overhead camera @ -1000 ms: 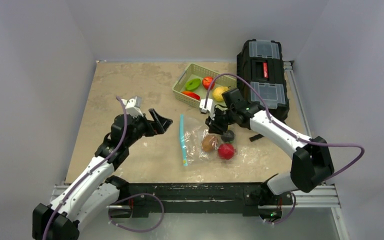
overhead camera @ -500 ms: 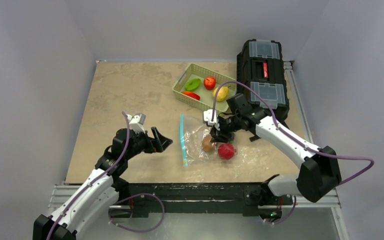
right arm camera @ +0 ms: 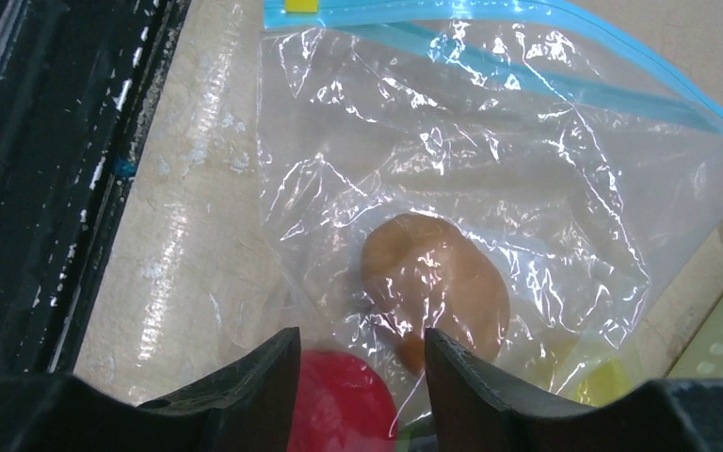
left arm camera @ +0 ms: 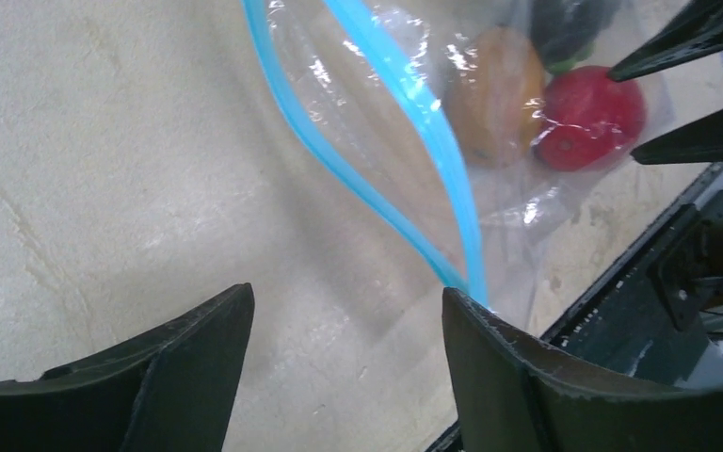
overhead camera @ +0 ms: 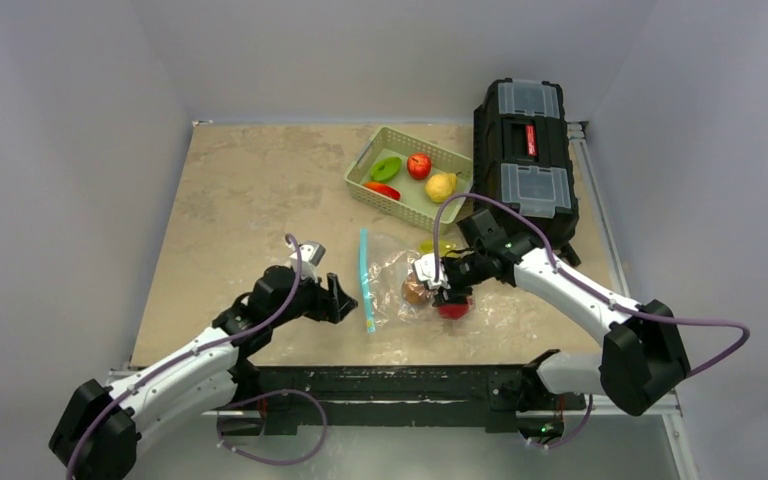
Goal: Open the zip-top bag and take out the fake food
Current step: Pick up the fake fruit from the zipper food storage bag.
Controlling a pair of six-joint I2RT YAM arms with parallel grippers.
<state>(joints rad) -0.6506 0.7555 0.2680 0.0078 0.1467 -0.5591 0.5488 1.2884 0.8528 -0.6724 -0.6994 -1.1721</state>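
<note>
The left hand (left arm camera: 346, 299) lies low over the surface (overhead camera: 250, 190) at the end of a forward-stretched arm. Its black, wedge-shaped fingers stand wide apart over bare stone-patterned top, and one fingertip is just beside the near corner of the zip-top bag (overhead camera: 400, 285).

The right arm is bent at the elbow, and its right hand (right arm camera: 360, 337) tips down over the bag's right side. Its fingers are parted, with a glossy red fruit (right arm camera: 344, 405) lying in the gap under the plastic.

The bag is clear, crinkled film lying flat in the middle of the surface, and its teal zip strip (left arm camera: 405, 104) is split into two bands at a gaping mouth. Inside, a smooth tan fruit (right arm camera: 438, 282) touches the red one.

Behind the bag stand a pale green mesh basket (overhead camera: 360, 180) holding more plastic fruit and a black toolbox (overhead camera: 525, 150).
</note>
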